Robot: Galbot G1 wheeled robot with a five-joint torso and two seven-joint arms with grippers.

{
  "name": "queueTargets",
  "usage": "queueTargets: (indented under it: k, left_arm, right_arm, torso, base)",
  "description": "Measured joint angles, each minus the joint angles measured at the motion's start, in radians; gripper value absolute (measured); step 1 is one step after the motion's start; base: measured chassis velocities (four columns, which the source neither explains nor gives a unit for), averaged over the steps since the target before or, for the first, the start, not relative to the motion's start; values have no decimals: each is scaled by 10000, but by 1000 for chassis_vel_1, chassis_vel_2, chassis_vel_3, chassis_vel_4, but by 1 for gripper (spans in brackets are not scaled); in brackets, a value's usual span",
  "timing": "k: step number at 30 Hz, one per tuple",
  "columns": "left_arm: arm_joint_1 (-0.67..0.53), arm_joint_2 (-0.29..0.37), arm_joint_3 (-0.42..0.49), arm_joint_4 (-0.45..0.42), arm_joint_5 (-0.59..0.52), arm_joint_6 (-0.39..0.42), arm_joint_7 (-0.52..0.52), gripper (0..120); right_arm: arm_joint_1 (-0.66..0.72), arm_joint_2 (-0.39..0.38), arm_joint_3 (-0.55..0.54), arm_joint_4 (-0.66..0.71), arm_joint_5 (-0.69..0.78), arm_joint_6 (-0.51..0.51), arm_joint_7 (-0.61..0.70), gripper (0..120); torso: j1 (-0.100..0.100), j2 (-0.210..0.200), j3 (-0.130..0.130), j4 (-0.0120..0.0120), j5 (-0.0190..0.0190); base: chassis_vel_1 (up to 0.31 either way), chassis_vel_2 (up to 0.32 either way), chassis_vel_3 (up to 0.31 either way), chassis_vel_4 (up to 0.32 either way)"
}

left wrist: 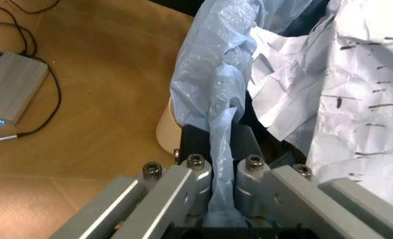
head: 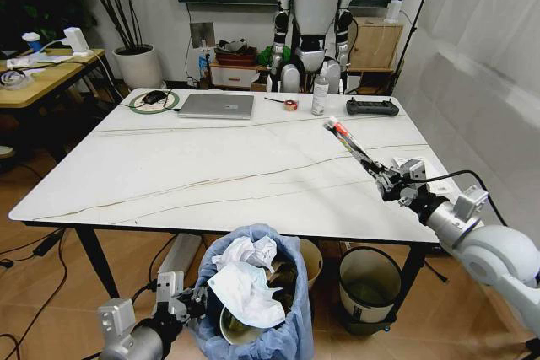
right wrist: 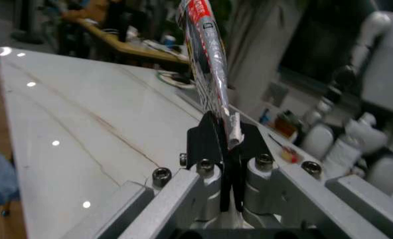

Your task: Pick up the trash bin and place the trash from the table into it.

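**Last wrapper in hand, bin held below the near edge**

My left gripper (left wrist: 224, 149) is clamped on the rim of the small round trash bin lined with crinkled light-blue plastic (head: 283, 339); the thin film is bunched between the pads. The bin hangs just below the near edge of the large white marble-look table with thin grey veins (head: 211, 174), towards its middle. Inside it: crumpled white tissues and creased paper (head: 245, 280), heaped to the rim.

My right gripper (head: 390, 180) is above the table's right side, near the right edge, pinched on a long, narrow, glossy wrapper, silver with red at the tip (head: 346, 137). It sticks out stiffly past the fingertips, off the surface.

Progress, as I judge it: bin picked up, most litter already in. I see a loose white paper on the tabletop. Left: carry this wrapper over to the bin and drop it.

Along the far edge lie a silver laptop (head: 217, 105), a clear spray bottle (head: 320, 94) and a black controller (head: 372, 107); not trash.
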Motion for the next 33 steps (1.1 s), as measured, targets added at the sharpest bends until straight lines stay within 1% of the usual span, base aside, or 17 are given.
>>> queueTargets:
  k: [1, 2, 3, 5, 7, 8, 10, 13, 19, 22, 24, 25, 27, 29, 33]
  left_arm:
    - [-5, 0, 2, 0, -4, 0, 4, 0]
    - [-6, 0, 2, 0, -6, 0, 5, 0]
    - [-17, 4, 0, 0, -20, 1, 7, 0]
    - [-32, 14, -20, -5, -41, 4, 9, 0]
    - [-35, 13, -36, -19, -57, 7, 9, 0]
    - [-35, 13, -36, -19, -57, 7, 9, 0]
    - [-32, 9, -37, -33, -70, 14, 10, 0]
    - [-32, 13, -40, -45, -113, 31, 10, 0]
    - [-66, 44, 6, -102, -241, 77, 11, 0]
    - [-113, 80, 34, -127, -337, 116, 11, 0]
    - [-113, 84, 34, -128, -343, 118, 10, 0]
    - [-110, 99, 35, -135, -367, 129, 11, 0]
    - [-96, 109, 31, -140, -383, 134, 11, 0]
    - [-81, 114, 9, -152, -465, 146, 4, 0]
    - [-83, 111, 7, -158, -530, 175, -27, 0]
  right_arm:
    - [33, -146, 207, 40, -466, 346, -856, 0]
    - [34, -184, 262, 48, -609, 432, -1088, 0]
    - [24, -293, 430, 102, -1085, 639, -1766, 0]
    - [-14, -446, 709, 245, -1749, 863, -2652, 0]
    - [13, -578, 960, 450, -2370, 973, -3273, 0]
    - [13, -578, 960, 450, -2370, 973, -3273, 0]
    - [121, -736, 1149, 717, -2899, 1023, -3721, 0]
    - [170, -1040, 1299, 1148, -3299, 1062, -4002, 0]
    - [189, -1453, 1337, 1769, -3879, 1173, -4114, 0]
    - [170, -1540, 796, 2219, -3858, 979, -3879, 0]
    - [184, -1540, 711, 2249, -3844, 951, -3844, 0]
    - [267, -1508, 371, 2308, -3810, 882, -3748, 0]
    - [322, -1470, 147, 2304, -3765, 872, -3693, 0]
    - [386, -1420, -246, 2234, -3827, 985, -3603, 0]
    - [475, -1414, -385, 2149, -4371, 1260, -3640, 0]
  torso:
    - [0, 0, 0, 0, 1]
    - [0, 0, 0, 0, 1]
    - [0, 0, 0, 0, 4]
    - [0, 0, 0, -2, 4]
    - [0, 0, 0, -3, 4]
    - [0, 0, 0, -3, 4]
    - [0, 0, 0, -1, 4]
    - [0, 0, 0, -1, 2]
    - [0, 0, 0, -1, 0]
    - [0, 0, 0, -2, 5]
    - [0, 0, 0, -2, 5]
    - [0, 0, -1, -2, 3]
    - [0, 0, -1, -1, 3]
    - [0, 0, -1, -1, 4]
    - [0, 0, -1, -1, 4]
  base:
    - [0, 0, 0, 0]
    - [0, 0, 0, 0]
    - [0, 0, 0, 0]
    - [0, 0, 0, 0]
    - [0, 0, 0, 0]
    - [0, 0, 0, 0]
    - [0, 0, 0, 0]
    - [0, 0, 0, 0]
    - [0, 0, 0, 0]
    - [0, 0, 0, 0]
    - [0, 0, 0, 0]
    - [0, 0, 0, 0]
    - [0, 0, 0, 0]
    - [0, 0, 0, 0]
    - [0, 0, 0, 0]
